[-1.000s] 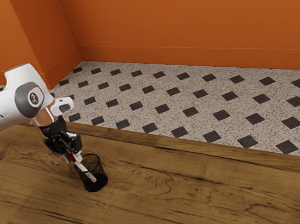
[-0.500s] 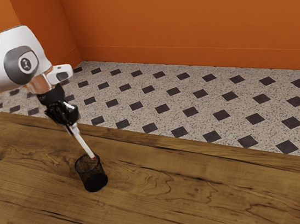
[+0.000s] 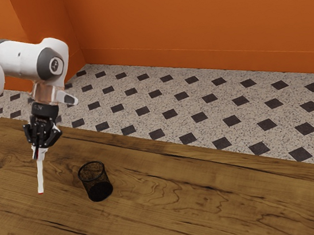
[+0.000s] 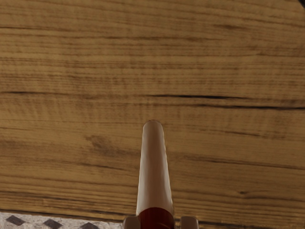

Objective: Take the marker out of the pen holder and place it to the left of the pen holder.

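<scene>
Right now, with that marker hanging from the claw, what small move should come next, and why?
I'd probably ease the claw gently downward, toward the table. It grips the marker, which points down, outside and beside the pen holder, on the exterior view's left. I can't tell how close its tip is, so slow seems wise.

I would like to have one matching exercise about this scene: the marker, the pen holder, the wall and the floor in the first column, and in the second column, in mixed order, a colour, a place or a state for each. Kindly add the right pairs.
Column 1
1. marker
2. pen holder
3. wall
4. floor

Column 2
A. plain orange
B. black mesh, standing on the table
C. pale, with dark squares
D. held in the pincer, outside the black mesh

Right pairs: 1-D, 2-B, 3-A, 4-C
</scene>
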`<action>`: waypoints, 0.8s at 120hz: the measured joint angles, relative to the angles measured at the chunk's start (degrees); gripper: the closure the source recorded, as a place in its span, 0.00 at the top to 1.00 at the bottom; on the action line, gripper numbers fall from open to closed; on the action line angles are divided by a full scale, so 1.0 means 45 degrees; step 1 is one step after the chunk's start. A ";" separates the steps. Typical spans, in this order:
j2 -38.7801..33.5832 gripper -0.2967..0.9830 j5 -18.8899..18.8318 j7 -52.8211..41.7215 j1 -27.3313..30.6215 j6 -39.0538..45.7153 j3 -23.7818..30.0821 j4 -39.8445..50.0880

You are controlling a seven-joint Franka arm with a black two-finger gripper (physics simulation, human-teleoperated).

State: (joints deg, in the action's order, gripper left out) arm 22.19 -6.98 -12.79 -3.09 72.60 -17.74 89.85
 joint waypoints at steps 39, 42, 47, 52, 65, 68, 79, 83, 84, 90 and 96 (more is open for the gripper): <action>0.2622 0.16 -0.0333 0.0726 0.0291 -0.1988 -0.0282 -0.1285; 0.2683 0.16 -0.0359 0.0768 0.0298 -0.2065 -0.0284 -0.1300; 0.2788 0.18 -0.0393 0.0834 0.0348 -0.2171 -0.0291 -0.1314; 0.2874 0.25 -0.0371 0.0911 0.0420 -0.2265 -0.0292 -0.1320; 0.2940 0.44 -0.0279 0.1110 0.0672 -0.2410 -0.0287 -0.1327; 0.2938 0.48 -0.0262 0.1151 0.0736 -0.2424 -0.0282 -0.1328; 0.2906 0.58 -0.0208 0.1287 0.0903 -0.2447 -0.0264 -0.1376; 0.2830 0.61 -0.0164 0.1331 0.0929 -0.2407 -0.0260 -0.1381; 0.2806 0.61 -0.0150 0.1341 0.0934 -0.2393 -0.0259 -0.1382; 0.2661 0.65 -0.0038 0.1400 0.0946 -0.2250 -0.0257 -0.1385; 0.2572 0.67 0.0078 0.1454 0.0953 -0.2106 -0.0261 -0.1386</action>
State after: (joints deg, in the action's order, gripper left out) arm 33.76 -6.63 -6.25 1.20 63.12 -18.92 83.61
